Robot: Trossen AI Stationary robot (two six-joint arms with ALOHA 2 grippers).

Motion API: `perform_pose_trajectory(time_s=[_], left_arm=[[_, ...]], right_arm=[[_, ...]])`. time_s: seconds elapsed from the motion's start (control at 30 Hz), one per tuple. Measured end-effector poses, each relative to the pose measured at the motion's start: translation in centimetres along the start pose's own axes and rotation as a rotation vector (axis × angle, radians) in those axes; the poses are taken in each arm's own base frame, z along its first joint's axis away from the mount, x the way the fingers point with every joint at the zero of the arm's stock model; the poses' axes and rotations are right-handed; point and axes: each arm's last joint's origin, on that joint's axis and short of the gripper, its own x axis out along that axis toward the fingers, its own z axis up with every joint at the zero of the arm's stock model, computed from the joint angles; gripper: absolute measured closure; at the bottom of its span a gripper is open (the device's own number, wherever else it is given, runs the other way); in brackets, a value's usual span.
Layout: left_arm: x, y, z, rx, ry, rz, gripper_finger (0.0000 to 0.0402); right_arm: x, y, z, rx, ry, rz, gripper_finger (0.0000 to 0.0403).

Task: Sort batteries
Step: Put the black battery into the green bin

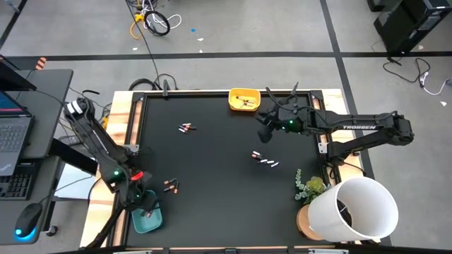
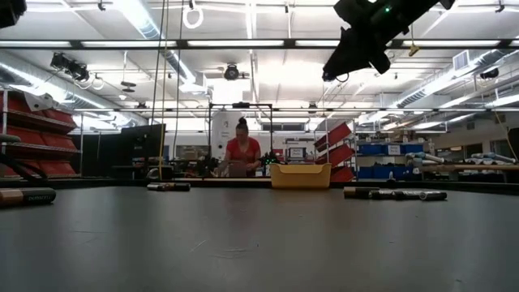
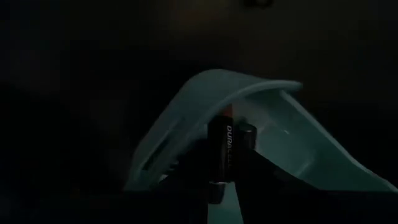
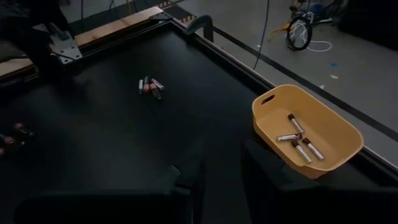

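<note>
My left gripper (image 1: 148,206) hangs over the teal tray (image 1: 147,221) at the table's near left corner, shut on a copper-and-black battery (image 3: 222,155). My right gripper (image 4: 221,177) waits open and holds nothing, above the mat beside the yellow tray (image 1: 244,99), which contains several batteries (image 4: 300,142). Loose batteries lie on the black mat in three small groups: far left of centre (image 1: 186,128), right of centre (image 1: 265,160), and near left (image 1: 170,185). My left gripper pinches the battery's black body (image 3: 219,146) between its two fingers, which stand on either side of it and slant down from above. The copper end (image 3: 229,112) points away from the wrist. The battery hangs down inside the teal tray.
A white bucket (image 1: 360,208) and a small plant (image 1: 311,186) stand at the near right corner. Wooden frame rails (image 1: 121,120) border the mat. A laptop and mouse sit on a side desk (image 1: 28,141) to the left. A person (image 2: 242,150) sits far behind the table.
</note>
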Motion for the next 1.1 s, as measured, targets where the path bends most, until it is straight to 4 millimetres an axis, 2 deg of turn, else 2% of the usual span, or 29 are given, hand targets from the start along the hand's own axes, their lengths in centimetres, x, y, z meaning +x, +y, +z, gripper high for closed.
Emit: perform_pose_trajectory(time_s=[0.2,0.43,0.57,0.7,0.87,0.97,1.1], left_arm=[[1.1,0.2,0.0,-0.059,0.007,0.014,0.0340],[1.2,-0.3,-0.3,-0.085,0.058,-0.018,0.0224],[0.3,-1.3,-0.8,-0.085,0.071,-0.039,0.0194],[-2.0,-2.9,-1.5,-0.044,0.033,-0.051,0.0197],[-5.5,-5.0,-1.6,0.042,-0.116,-0.121,0.0217],[-6.4,-5.2,-0.4,0.059,-0.210,-0.068,0.0233],[-6.3,-5.5,2.3,0.113,-0.283,0.002,0.0254]], right_arm=[[0.0,0.1,0.0,0.000,0.005,0.017,0.0316],[0.0,0.1,0.2,0.007,-0.015,0.024,0.0316],[0.0,0.2,0.3,0.006,-0.029,0.029,0.0316],[0.0,0.2,0.3,0.006,-0.029,0.029,0.0316],[0.0,0.2,0.4,-0.010,-0.040,0.032,0.0316],[0.0,0.2,0.6,-0.013,-0.046,0.053,0.0316],[0.6,0.7,0.5,-0.030,-0.024,0.147,0.0316]])
